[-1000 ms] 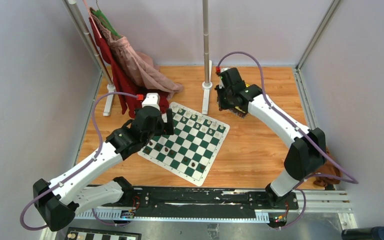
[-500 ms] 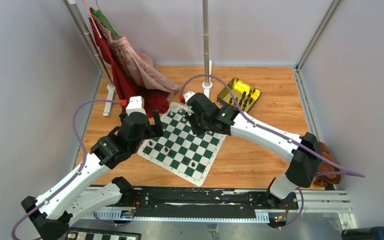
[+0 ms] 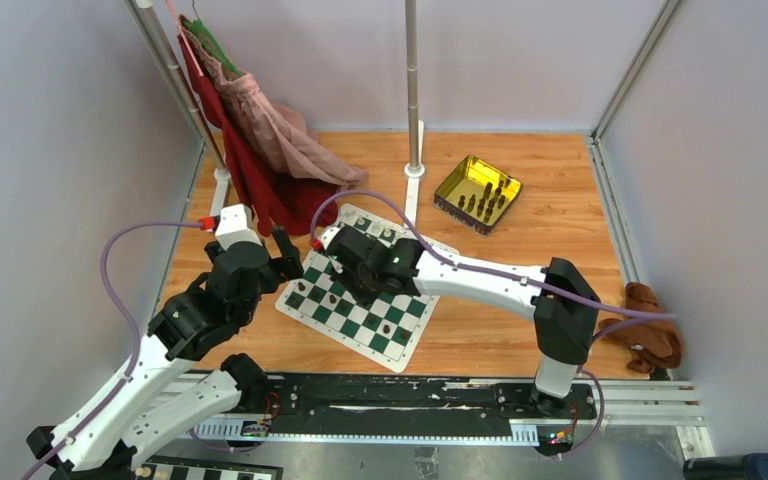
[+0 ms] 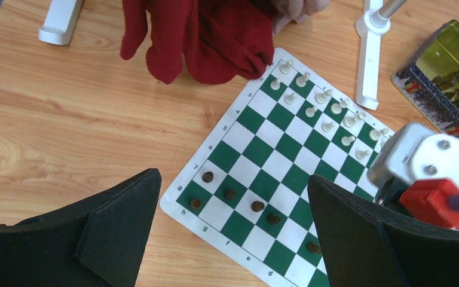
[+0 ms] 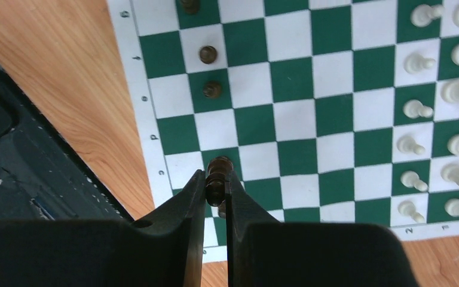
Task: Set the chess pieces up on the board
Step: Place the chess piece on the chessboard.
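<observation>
The green and white board (image 3: pixel 392 322) lies at the table's middle and also shows in the left wrist view (image 4: pixel 275 149) and the right wrist view (image 5: pixel 334 125). Cream pieces (image 4: pixel 329 110) fill its far rows. Several dark pieces (image 4: pixel 257 206) stand along its near side. My right gripper (image 5: pixel 216 176) is shut on a dark brown piece (image 5: pixel 217 167) and holds it above the board's near squares. My left gripper (image 4: pixel 233 233) is open and empty, above the board's left corner. More dark pieces stand in the yellow tray (image 3: pixel 477 192).
Red and pink cloths (image 3: pixel 260 150) hang on a rack at the back left, touching the board's far corner. A white pole stand (image 3: pixel 412 100) rises behind the board. A brown object (image 3: pixel 650 335) lies at the right edge.
My right arm has swung from the yellow tray over to the board, carrying a dark piece. My left arm has drawn back to the left.
</observation>
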You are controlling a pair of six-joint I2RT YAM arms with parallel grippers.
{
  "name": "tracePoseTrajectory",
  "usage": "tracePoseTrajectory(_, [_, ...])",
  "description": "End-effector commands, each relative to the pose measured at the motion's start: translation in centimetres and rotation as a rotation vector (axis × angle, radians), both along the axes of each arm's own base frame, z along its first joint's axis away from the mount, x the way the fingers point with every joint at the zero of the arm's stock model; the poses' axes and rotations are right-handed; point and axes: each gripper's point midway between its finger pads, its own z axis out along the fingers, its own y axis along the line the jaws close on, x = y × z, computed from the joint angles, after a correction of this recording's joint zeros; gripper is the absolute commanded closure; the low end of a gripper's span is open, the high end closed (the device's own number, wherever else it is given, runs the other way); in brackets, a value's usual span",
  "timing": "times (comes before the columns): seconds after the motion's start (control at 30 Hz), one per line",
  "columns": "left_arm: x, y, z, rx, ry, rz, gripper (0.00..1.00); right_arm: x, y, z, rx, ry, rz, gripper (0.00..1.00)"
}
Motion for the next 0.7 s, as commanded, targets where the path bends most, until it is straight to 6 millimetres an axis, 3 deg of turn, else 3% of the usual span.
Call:
tracePoseTrajectory(0.0, [-0.1, 1.3, 0.1, 0.007, -0.014, 0.06, 0.0, -1.3, 2.8, 0.9, 0.035, -0.018, 0.092, 1.0])
tracePoseTrajectory(0.27, [-0.3, 2.0, 0.9, -0.007, -0.045, 0.085, 0.0, -3.0, 4.9, 0.1, 0.042, 0.024, 0.184, 1.0])
tracePoseTrajectory(0.67, [-0.6, 3.4, 2.1, 0.005, -0.078, 0.136, 0.0, -2.7, 7.9, -1.3, 0.036, 0.049, 0.239, 1.0])
